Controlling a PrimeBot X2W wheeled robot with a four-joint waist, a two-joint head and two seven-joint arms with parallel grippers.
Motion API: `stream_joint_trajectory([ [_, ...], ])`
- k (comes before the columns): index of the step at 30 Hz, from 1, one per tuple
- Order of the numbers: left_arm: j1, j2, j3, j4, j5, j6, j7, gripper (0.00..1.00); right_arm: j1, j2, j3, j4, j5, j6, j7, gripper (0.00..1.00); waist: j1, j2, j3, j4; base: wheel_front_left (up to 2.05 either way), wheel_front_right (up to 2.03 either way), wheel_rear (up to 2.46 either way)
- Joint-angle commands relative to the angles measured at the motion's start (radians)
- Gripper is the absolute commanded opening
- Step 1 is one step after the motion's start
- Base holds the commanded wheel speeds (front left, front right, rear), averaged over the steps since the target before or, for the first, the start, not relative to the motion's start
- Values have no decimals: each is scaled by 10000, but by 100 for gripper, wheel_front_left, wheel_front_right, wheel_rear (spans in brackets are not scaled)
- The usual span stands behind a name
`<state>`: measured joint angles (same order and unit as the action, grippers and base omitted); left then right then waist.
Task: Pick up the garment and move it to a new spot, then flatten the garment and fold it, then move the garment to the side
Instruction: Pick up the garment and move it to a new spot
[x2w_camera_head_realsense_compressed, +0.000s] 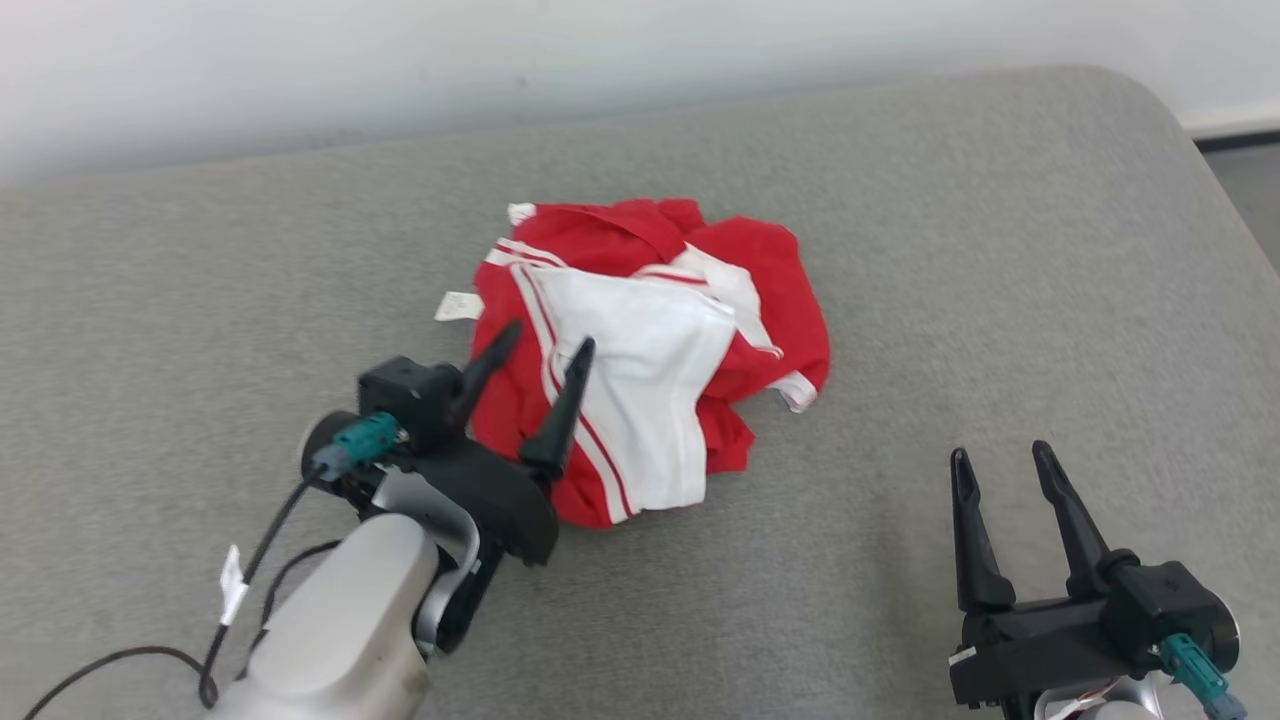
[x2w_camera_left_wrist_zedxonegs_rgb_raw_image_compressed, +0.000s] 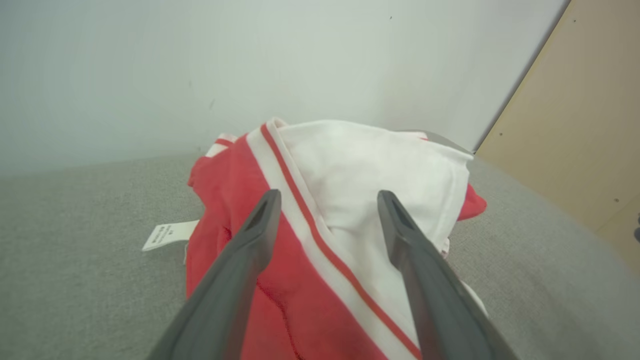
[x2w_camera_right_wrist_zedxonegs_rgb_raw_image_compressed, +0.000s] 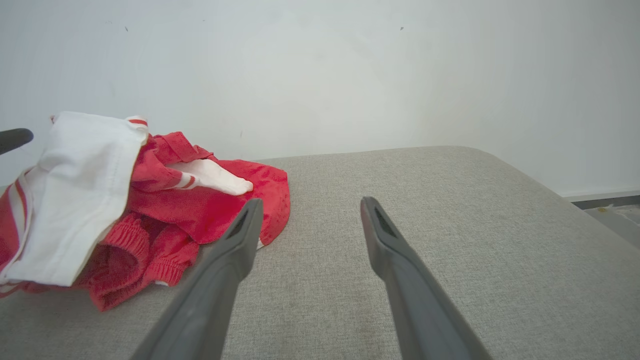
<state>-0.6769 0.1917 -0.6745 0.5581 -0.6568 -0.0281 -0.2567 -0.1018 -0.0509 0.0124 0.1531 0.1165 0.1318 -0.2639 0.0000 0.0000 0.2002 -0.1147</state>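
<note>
Grey fabric surface (x2w_camera_head_realsense_compressed: 900, 250) w/ rounded corner; plain white wall (x2w_camera_head_realsense_compressed: 300, 60) behind.

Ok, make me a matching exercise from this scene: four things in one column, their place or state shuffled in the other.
Things:
1. garment
2. left gripper
3. right gripper
4. label

Places or states:
A. open, over the bare grey surface, apart from the cloth
B. white, lying flat at the heap's left edge
C. crumpled red-and-white heap
D. open, fingers over the heap's near edge

Pairs: 1-C, 2-D, 3-A, 4-B.
</note>
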Motion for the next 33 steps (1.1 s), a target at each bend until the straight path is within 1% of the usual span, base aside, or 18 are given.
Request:
stream_joint_trajectory([
  [1,-15,25,357,-271,260,27,-85,100,156,8,15,27,-76,-21,-9,100,0,0,-578,570,0,0,0],
  [5,723,208,1341,-1333,935,277,-72,100,381,6,-42,5,-89,-21,-8,100,0,0,-1102,1094,0,0,0],
  [6,723,208,1341,-1333,935,277,-72,100,381,6,-42,5,-89,-21,-8,100,0,0,-1102,1094,0,0,0],
  [12,2275,762,2639,-2579,1770,539,-78,100,696,6,18,21,21,-21,-8,100,0,0,-1800,1704,0,0,0],
  [15,3227,1019,3314,-3138,2063,660,-79,100,798,7,83,25,60,-21,-8,100,0,0,-2044,1879,0,0,0],
  [19,4606,1213,4126,-3891,2357,798,-80,100,906,4,120,-12,69,-21,-8,100,0,0,-2241,1970,0,0,0],
  [21,5268,1228,4480,-4234,2528,829,-80,100,930,-5,137,-25,108,-21,-8,100,0,0,-2310,1974,0,0,0],
  [24,6082,1182,4944,-4645,2845,741,-81,100,1063,-80,78,-51,164,-21,-8,100,0,0,-2366,2007,0,0,0],
  [28,6793,889,5374,-4882,3229,559,-81,100,1258,-103,-63,-78,179,-21,-8,100,0,0,-2385,2080,0,0,0],
  [33,7234,407,5727,-4881,3676,195,-81,100,1403,-119,-117,-68,192,-21,-8,100,0,0,-2379,2114,0,0,0],
])
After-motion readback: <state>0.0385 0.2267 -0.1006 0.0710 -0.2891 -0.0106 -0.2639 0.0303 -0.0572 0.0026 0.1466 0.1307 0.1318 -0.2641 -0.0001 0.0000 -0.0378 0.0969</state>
